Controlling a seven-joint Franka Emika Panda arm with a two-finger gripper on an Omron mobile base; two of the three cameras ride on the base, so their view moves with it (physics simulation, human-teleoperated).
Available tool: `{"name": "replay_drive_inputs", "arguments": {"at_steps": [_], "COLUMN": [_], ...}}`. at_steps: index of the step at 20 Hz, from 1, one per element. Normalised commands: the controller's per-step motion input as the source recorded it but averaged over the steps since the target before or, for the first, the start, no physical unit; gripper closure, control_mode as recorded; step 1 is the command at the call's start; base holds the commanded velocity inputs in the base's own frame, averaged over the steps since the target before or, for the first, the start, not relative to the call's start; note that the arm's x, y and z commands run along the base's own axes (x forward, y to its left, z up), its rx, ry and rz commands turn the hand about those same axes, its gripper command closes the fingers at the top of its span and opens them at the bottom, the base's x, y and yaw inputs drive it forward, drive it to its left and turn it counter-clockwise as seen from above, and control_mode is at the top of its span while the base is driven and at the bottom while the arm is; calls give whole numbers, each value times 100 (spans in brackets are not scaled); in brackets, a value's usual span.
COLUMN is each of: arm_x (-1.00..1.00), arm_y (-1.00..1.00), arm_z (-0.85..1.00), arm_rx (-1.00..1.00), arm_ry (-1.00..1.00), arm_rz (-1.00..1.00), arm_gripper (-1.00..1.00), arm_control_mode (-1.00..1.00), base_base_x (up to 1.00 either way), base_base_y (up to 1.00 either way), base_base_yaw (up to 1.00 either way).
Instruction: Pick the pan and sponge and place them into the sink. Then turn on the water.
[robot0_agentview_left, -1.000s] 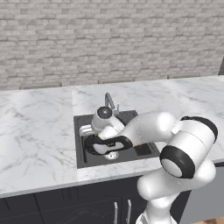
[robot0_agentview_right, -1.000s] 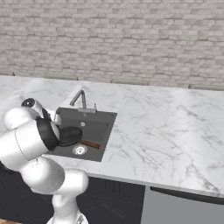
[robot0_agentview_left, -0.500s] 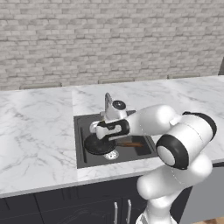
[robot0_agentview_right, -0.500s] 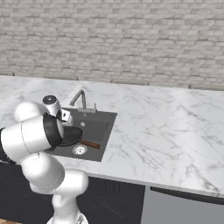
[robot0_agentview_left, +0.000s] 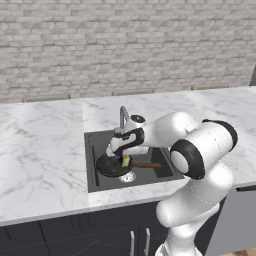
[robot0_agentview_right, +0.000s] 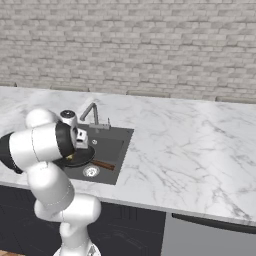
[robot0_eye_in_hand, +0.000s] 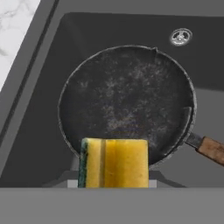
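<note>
- Hand view: pan (robot0_eye_in_hand: 127, 105) lay in sink (robot0_eye_in_hand: 39, 144), handle toward lower right.
- Pincer (robot0_agentview_left: 125, 159) was clamped on sponge (robot0_eye_in_hand: 113, 162), held over the pan's near rim.

A white marble counter (robot0_agentview_left: 45, 145) with grey veins runs the full width of the kitchen, and behind it stands a wall of pale grey brick (robot0_agentview_left: 125, 45) laid in long, uneven courses. Under the counter sit dark cabinet fronts (robot0_agentview_left: 60, 235), two of them with slim upright metal handles (robot0_agentview_left: 132, 242) side by side. Seen from the right, a lighter grey panel (robot0_agentview_right: 210, 237) with a dark horizontal bar handle (robot0_agentview_right: 215, 223) along its top sits under the counter's right part.
</note>
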Motion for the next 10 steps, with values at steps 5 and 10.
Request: {"name": "replay_drive_inputs", "arguments": {"at_steps": [5, 10], "arm_x": [0, 10], "arm_y": [0, 0], "arm_z": [-50, -14], "arm_rx": [-14, -19], "arm_ry": [8, 0], "arm_rz": [8, 5], "arm_gripper": [100, 100], "arm_control_mode": [-100, -100], "base_base_x": [0, 0], "base_base_y": [0, 0], "base_base_yaw": [0, 0]}}
